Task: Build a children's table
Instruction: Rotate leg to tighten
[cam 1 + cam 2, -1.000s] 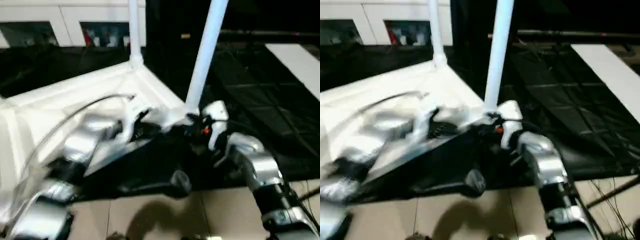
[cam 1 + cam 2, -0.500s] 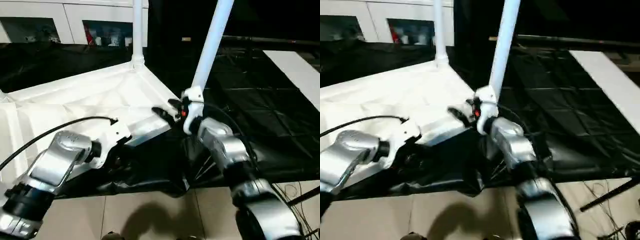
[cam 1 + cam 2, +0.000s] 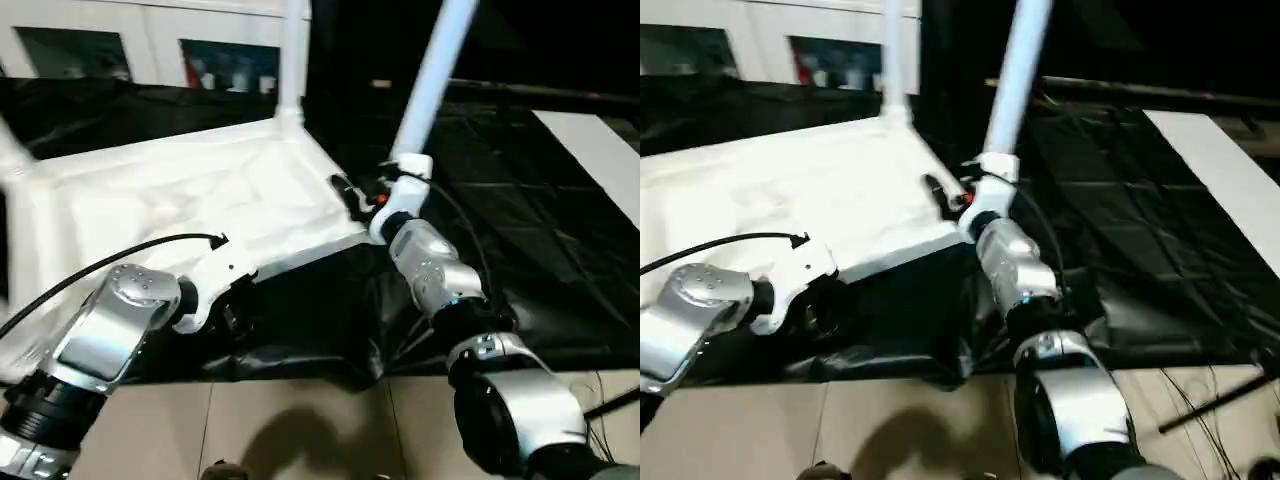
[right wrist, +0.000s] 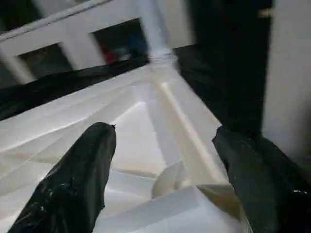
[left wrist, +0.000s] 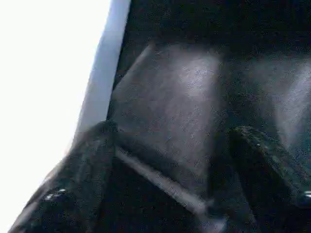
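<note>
Standing behind the upturned tabletop (image 3: 200, 200): a white cabinet (image 3: 150, 40).

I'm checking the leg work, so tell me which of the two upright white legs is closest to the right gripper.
The near-corner leg, leaning right, rises just beyond the right gripper. The other leg stands at the far corner.

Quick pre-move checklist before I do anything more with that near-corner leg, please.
1. Tabletop lying underside up on the black sheet: ok.
2. Far leg upright in its corner socket: ok.
3. Near leg fully seated in its socket: cannot tell; it leans.
4. Right gripper open, at the near corner, holding nothing: ok.
5. Left gripper open, off the tabletop's edge: ok.
</note>
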`<state>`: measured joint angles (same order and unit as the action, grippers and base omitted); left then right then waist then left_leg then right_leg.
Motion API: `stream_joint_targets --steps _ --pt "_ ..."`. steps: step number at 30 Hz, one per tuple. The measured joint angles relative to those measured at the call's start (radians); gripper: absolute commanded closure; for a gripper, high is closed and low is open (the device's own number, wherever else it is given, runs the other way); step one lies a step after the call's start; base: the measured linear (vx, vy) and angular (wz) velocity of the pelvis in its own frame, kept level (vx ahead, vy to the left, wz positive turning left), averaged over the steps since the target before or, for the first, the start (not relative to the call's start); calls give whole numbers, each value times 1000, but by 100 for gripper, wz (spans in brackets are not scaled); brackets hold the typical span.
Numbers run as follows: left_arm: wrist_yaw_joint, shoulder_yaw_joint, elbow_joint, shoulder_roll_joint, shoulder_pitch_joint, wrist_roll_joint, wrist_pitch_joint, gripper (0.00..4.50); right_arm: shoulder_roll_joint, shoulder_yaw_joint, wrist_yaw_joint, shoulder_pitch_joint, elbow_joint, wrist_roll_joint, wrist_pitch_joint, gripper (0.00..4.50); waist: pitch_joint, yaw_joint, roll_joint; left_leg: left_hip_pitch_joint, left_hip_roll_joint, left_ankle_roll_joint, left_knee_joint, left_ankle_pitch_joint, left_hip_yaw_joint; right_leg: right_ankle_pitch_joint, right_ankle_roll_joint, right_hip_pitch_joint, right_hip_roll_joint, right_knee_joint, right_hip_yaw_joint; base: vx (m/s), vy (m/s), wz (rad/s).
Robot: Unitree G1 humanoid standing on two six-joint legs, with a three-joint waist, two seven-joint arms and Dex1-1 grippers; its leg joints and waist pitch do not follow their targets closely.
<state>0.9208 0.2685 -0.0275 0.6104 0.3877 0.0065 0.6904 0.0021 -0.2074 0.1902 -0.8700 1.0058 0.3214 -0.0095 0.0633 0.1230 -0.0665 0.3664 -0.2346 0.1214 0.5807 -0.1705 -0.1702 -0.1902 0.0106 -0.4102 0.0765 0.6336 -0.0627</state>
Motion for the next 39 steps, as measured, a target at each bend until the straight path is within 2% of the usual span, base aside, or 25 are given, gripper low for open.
stream_joint_targets --steps 4,13,20,23,26,28,33,35,37,39 --pt "-11 -30 0 1 1 -1 -6 6 -58 -46 -62 -9 50 12 -27 88 1 22 1 2 -1 0 4 0 0 0 -1 3 0 0 1 0 0 0" --pt "-50 -56 23 23 12 0 -32 6 -163 -98 -119 -9 117 14 -80 88 2 16 3 3 -2 0 7 0 0 -1 -3 4 0 0 1 0 0 0" --pt "-39 -79 21 29 -1 -22 -53 6 -250 -100 -116 -11 164 -14 -91 88 2 15 3 5 -3 -1 7 0 0 -2 -4 3 -1 0 0 0 0 0" --pt "2 -127 -15 33 -37 -73 -84 6 -276 -100 -109 -19 176 -18 -93 88 2 13 3 5 -3 -1 8 0 0 -3 -4 3 -1 0 1 0 0 0" --pt "93 -198 -129 54 -124 -200 -80 6 -288 -95 -51 -33 177 -27 -100 88 2 -1 3 6 -3 -1 8 0 0 -3 -4 2 -1 0 1 0 0 0" --pt "159 -273 -222 107 -229 -291 -37 6 -279 -66 -17 -39 177 -57 -103 88 1 -17 1 5 -4 -1 8 0 0 -4 -4 2 -2 1 1 0 0 0" --pt "218 -408 -237 170 -345 -331 -11 6 -251 -38 1 -25 176 -81 -109 88 1 -34 -5 4 -5 -1 8 0 0 -5 -5 0 -3 7 1 0 0 0" --pt "230 -487 -233 186 -389 -343 -5 6 -233 -32 15 -1 172 -81 -109 88 0 -35 -10 3 -5 -1 8 0 0 -5 -6 0 -3 8 1 0 0 0" --pt "233 -531 -229 195 -403 -345 -11 6 -224 -26 17 21 171 -83 -108 88 0 -32 -12 4 -5 -1 9 0 0 -5 -6 0 -2 8 1 0 0 0" --pt "239 -596 -177 199 -407 -358 -62 6 -201 -5 35 68 141 -94 -109 88 -1 -31 -14 3 -5 -1 9 0 0 -6 -6 2 -2 8 1 0 0 0"
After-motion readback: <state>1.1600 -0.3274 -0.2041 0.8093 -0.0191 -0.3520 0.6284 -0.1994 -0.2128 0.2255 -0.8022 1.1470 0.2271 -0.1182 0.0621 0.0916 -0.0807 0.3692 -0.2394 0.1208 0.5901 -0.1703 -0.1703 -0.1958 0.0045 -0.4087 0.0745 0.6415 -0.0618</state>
